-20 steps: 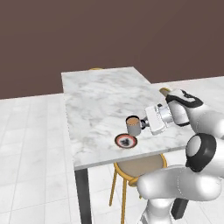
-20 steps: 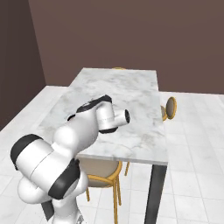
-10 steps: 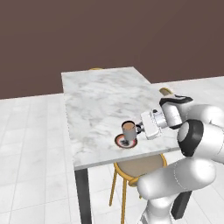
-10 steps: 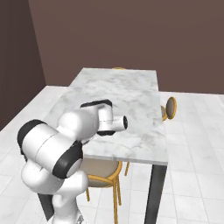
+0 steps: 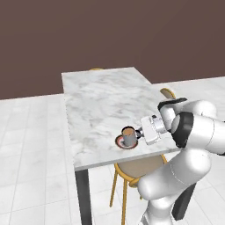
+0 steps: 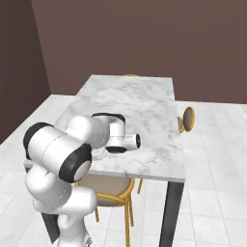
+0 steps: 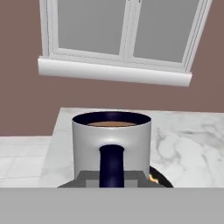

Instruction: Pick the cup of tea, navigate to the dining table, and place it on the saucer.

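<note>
The cup of tea (image 5: 128, 136) is a grey mug with brown liquid, upright over the reddish-brown saucer (image 5: 118, 141) near the front edge of the dining table (image 5: 101, 101). Its base is on the saucer or just above it; I cannot tell whether they touch. My gripper (image 5: 139, 133) reaches in from the right and is shut on the dark handle. In the hand view the cup of tea (image 7: 111, 135) stands close up with its handle (image 7: 111, 164) facing me, and a sliver of the saucer (image 7: 161, 178) shows at its lower right. In the right base view my arm hides the cup.
A round tan stool (image 5: 140, 167) is tucked under the table's front edge beside my base. Another stool (image 5: 167, 93) stands at the table's right side, also seen as the stool (image 6: 187, 118). A white window (image 7: 118, 39) is on the brown wall beyond the table.
The cup has come down and slightly left, from above and to the right of the saucer to right over it. My arm has folded lower with it.
</note>
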Motion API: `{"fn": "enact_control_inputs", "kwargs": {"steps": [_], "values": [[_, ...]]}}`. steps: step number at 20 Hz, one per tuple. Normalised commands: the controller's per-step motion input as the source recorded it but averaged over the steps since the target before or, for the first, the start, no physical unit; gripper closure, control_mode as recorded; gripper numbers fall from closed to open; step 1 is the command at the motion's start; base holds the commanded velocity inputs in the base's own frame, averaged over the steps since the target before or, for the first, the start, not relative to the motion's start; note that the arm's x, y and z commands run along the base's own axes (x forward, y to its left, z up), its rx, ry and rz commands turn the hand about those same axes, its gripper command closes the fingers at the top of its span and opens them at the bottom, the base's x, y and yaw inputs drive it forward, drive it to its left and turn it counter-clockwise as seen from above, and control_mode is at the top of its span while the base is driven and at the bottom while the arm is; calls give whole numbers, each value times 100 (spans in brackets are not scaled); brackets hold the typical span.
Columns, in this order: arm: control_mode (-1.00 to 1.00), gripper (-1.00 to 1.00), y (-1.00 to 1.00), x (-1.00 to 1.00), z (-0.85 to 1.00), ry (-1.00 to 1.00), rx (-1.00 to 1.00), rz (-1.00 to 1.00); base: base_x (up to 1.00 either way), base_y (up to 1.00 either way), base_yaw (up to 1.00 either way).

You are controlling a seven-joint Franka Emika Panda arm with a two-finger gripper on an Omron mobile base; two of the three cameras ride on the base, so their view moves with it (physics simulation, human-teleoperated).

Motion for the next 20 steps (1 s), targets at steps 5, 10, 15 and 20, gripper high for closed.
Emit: {"fn": "enact_control_inputs", "kwargs": {"steps": [5,10,15,20], "values": [[-100,100,8,40,-23,1,0,0,0,0,0],[-100,100,0,44,-15,3,0,0,0,0,0],[-100,100,0,33,-26,4,0,1,0,0,0],[-100,100,0,4,-32,3,0,3,0,0,0]]}}
